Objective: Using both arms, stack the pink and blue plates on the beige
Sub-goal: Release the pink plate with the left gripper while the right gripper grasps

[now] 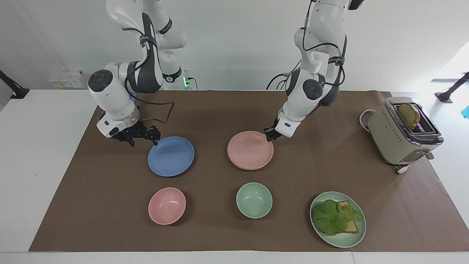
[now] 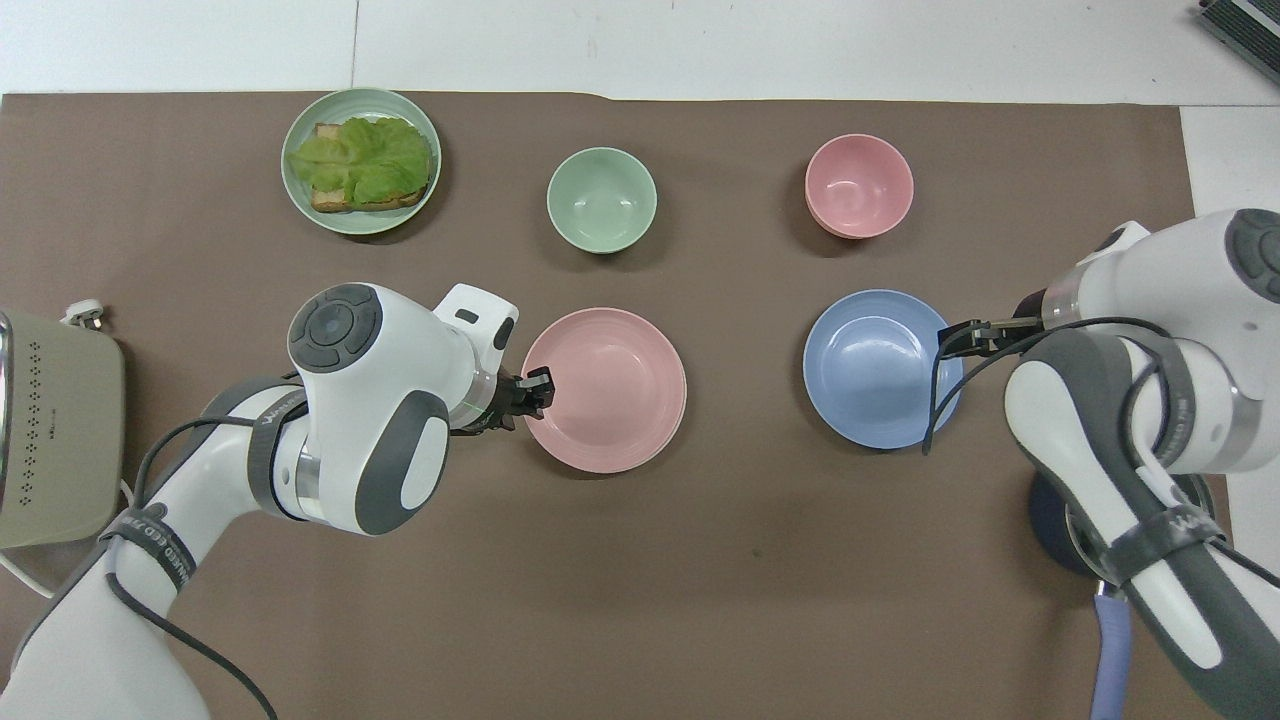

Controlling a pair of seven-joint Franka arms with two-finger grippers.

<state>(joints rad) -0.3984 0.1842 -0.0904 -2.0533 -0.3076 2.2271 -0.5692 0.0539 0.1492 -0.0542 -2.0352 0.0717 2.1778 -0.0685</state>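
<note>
Facing the robots: left gripper (image 1: pixel 270 134) at the pink plate (image 1: pixel 250 150) rim (whether pinching, I cannot tell); right gripper (image 1: pixel 141 137), spread, beside the blue plate (image 1: pixel 170 156). From overhead: pink plate covers the beige plate (image 2: pixel 682 415) completely; right gripper (image 2: pixel 968 338) at the blue plate's edge.

Pink plate (image 1: pixel 250 150): pale pink. Blue plate (image 1: pixel 170 156): medium blue. Bowls: pink (image 1: pixel 166 205), pale green (image 1: pixel 254 200). Lettuce plate (image 1: pixel 346 239): pale green. Toaster (image 1: pixel 399 136): beige. Table covering (image 1: pixel 220 227): plain brown.
</note>
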